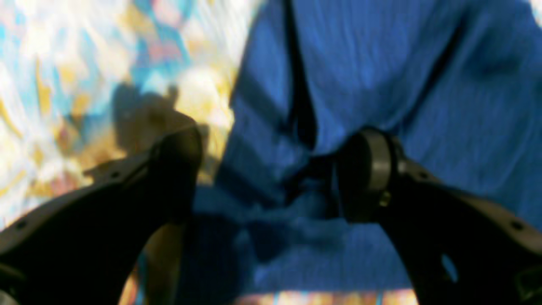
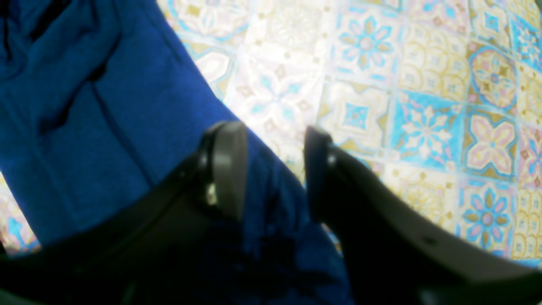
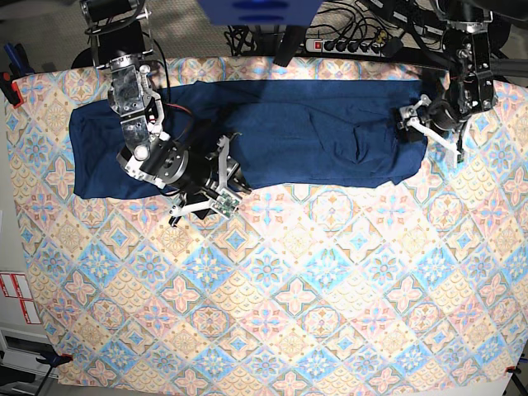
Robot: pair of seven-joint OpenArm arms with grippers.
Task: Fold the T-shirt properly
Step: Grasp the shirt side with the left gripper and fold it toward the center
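Observation:
The T-shirt (image 3: pixel 305 132), plain navy blue, lies stretched sideways across the far part of the table in the base view. My right gripper (image 3: pixel 224 183) stands at its near edge, left of the middle. In the right wrist view that gripper (image 2: pixel 273 169) is open, its jaws apart with the T-shirt's (image 2: pixel 84 106) edge running between them. My left gripper (image 3: pixel 407 124) is at the shirt's right end. In the blurred left wrist view the left gripper (image 1: pixel 273 173) is wide open over bunched, creased folds of the T-shirt (image 1: pixel 381 63).
A pastel patterned tablecloth (image 3: pixel 289 289) covers the whole table. A power strip and cables (image 3: pixel 355 43) lie beyond the far edge. White labels with red outlines are at the left edge.

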